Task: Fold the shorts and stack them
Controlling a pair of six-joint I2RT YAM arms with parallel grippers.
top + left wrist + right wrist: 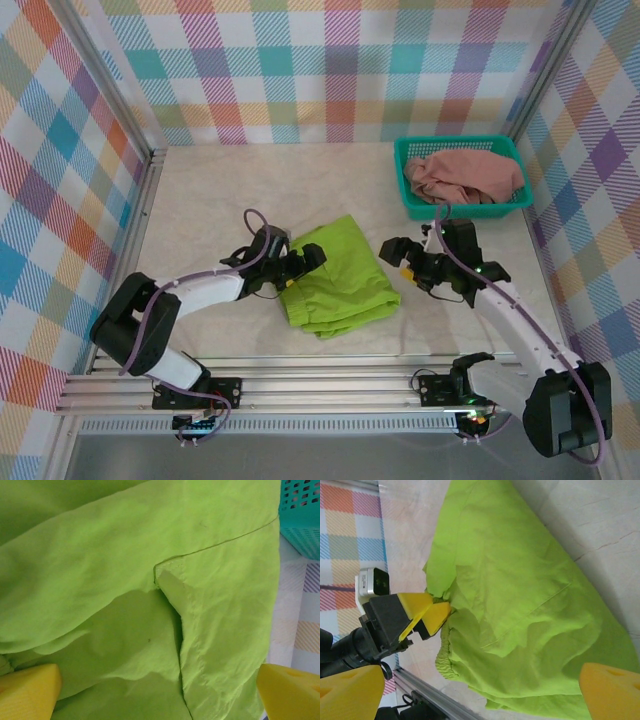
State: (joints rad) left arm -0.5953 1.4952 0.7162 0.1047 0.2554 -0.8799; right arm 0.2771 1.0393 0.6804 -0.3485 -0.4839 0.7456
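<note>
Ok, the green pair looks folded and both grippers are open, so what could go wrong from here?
1. The left gripper hangs open right at the green shorts' edge; backing away carelessly could snag the cloth and undo the fold.
2. The pink shorts lie bunched in the teal basket; lifting them might drag or tip the basket.
3. The green fold looks wrinkled and uneven, so a stack on it may slide.

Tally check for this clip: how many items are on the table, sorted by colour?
lime green shorts: 1
salmon pink shorts: 1, lying in the basket
teal basket: 1
Total: 3
</note>
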